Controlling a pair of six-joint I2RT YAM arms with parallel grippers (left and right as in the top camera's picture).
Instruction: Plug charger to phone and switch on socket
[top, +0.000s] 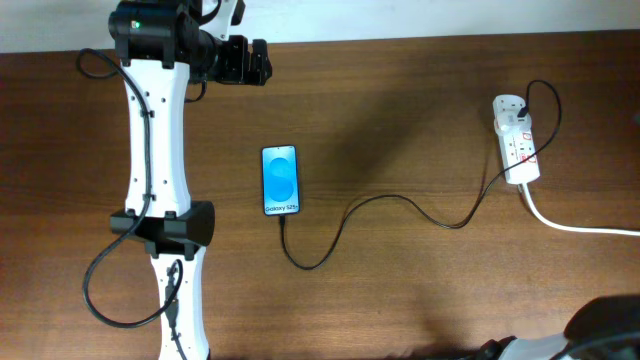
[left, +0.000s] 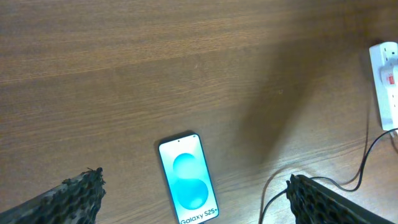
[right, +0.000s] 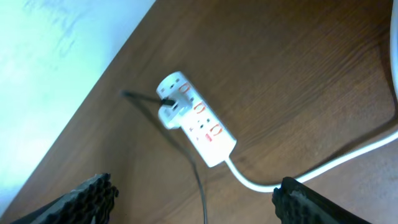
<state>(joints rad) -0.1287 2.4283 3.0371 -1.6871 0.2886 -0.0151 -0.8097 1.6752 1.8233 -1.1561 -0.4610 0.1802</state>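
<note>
Reading the charger (top: 400, 198) as already at the phone (top: 280, 180): its thin black line runs from the black plug (right: 168, 101) in the socket (right: 198, 119), curls across the table (top: 400, 90) and ends touching the phone's short edge below the "Galaxy S25+" band. Can't tell if the tip is fully seated. My call is that the switch is the open item, so everything keys off the socket. Right gripper (right: 193, 185) hangs above it, fingers spread wide with nothing between them. In the right wrist view the socket sits just ahead of the gap, roughly centred. Its long axis runs diagonal to the finger line, with the black plug at the far end and the thick white cord (right: 245, 179) leaving the near end. The red-marked switches (right: 200, 110) sit in a row along that axis. The one serving the black plug is probably the nearest to it, but it's too small to confirm. Phone is well apart from the socket, on the side away from the white cord's run, long axis roughly parallel to the socket's in the overhead view. Left gripper (left: 196, 182), also spread open and empty, hangs off to one side of the phone, far from the socket. Right arm is clearly nearer. Likely move is a drop with one fingertip onto that switch.
</note>
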